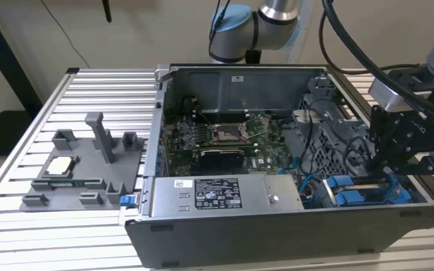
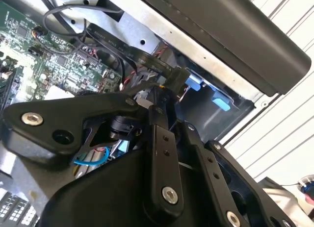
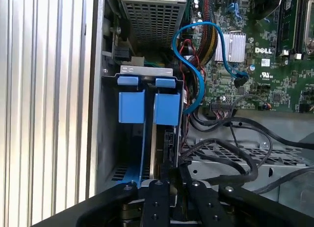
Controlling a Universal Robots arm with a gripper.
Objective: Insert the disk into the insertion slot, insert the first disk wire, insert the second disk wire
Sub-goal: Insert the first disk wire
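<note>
Hand (image 3: 169, 177) sits right at the disk (image 3: 164, 143) within the insertion slot (image 3: 109, 138).

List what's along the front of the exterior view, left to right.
tray → power supply → slot

The arm (image 1: 277, 17) bends over from the back, its blue-capped joints high up. Its black wrist (image 1: 413, 132) sits at the exterior view's right, tilted down. The tool (image 1: 389, 172) hangs low beneath it, pointing downward.
</note>
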